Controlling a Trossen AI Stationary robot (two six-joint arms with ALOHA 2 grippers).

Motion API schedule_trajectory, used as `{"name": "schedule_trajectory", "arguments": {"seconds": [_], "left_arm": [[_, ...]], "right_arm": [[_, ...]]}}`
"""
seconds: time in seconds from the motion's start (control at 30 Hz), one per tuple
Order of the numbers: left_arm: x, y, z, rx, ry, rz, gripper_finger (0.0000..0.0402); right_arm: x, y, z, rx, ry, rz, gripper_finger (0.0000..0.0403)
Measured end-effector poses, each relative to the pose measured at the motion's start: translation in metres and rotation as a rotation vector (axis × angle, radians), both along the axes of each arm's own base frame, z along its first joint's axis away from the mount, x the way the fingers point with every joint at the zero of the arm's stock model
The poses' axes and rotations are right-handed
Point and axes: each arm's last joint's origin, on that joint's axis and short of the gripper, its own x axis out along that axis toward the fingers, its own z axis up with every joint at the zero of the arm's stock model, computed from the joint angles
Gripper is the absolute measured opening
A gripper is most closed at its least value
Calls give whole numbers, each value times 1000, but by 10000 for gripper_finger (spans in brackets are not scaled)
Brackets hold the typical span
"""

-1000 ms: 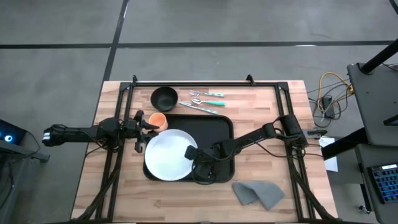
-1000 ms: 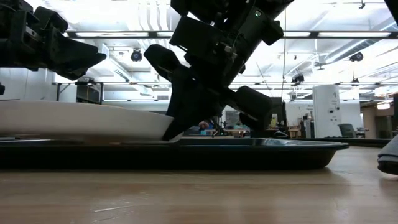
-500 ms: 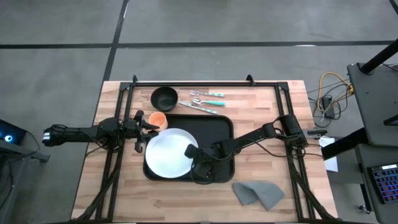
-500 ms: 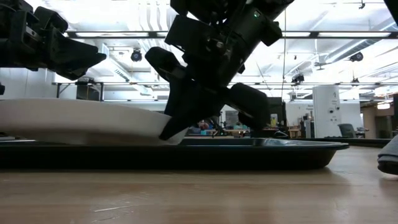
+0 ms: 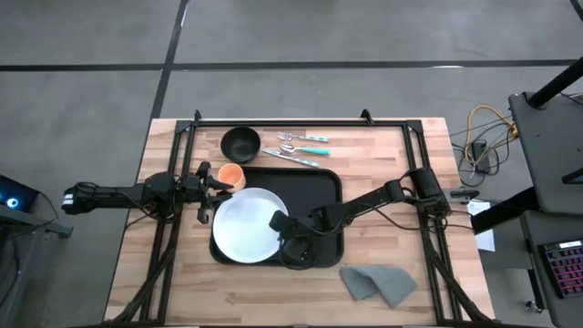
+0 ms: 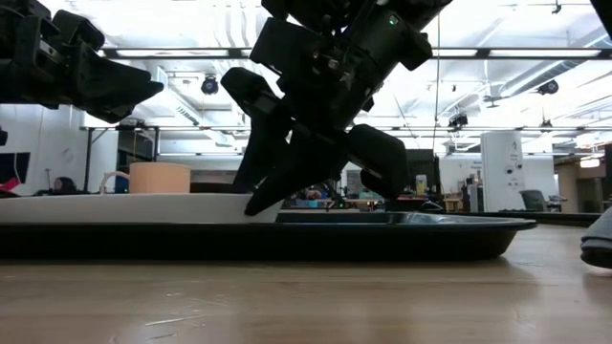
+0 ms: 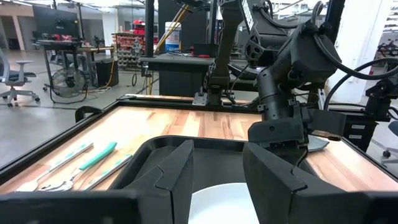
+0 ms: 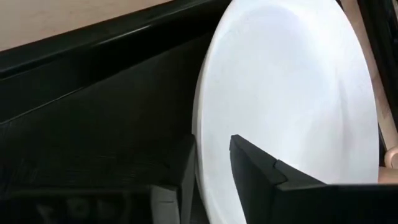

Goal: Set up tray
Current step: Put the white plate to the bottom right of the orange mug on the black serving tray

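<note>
The white plate [image 5: 244,226] lies flat on the left part of the black tray [image 5: 321,187], seen edge-on in the low view [image 6: 124,199]. My right gripper [image 5: 281,233] reaches in from the table's right, slanting down, and is open. Its fingers [image 8: 261,180] stand on either side of the plate's right rim [image 8: 204,149]. My left gripper [image 5: 211,187] waits level and open at the table's left, just beyond the tray [image 7: 155,149], with nothing between its fingers. My right gripper has its fingers above and below the plate's right rim [image 6: 273,201], coming slantwise from the table's right. Whether either finger touches the rim, I cannot tell. The plate rests flat on the tray.
A small black bowl [image 5: 240,143] and cutlery with teal handles [image 5: 302,146] lie behind the tray. An orange cup [image 5: 231,176] stands at the tray's far left corner, next to my left gripper. A grey cloth [image 5: 378,282] lies near the front right.
My right gripper has opened and rolled a little in place. The plate, which was held tilted with one side raised, has dropped and now lies flat on the tray.
</note>
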Motion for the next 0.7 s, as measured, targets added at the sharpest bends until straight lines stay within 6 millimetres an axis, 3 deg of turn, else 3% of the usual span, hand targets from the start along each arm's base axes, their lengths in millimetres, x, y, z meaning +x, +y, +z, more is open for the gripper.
{"name": "schedule_trajectory", "arguments": {"seconds": [0.13,0.27,0.7], "left_arm": [[0,0,0,0,0,0,118],[0,0,0,0,0,0,118],[0,0,0,0,-1,0,118]], "right_arm": [[1,0,1,10,-15,-4,101],[1,1,2,123,-1,-133,102],[2,3,5,94,-22,-91,100]]}}
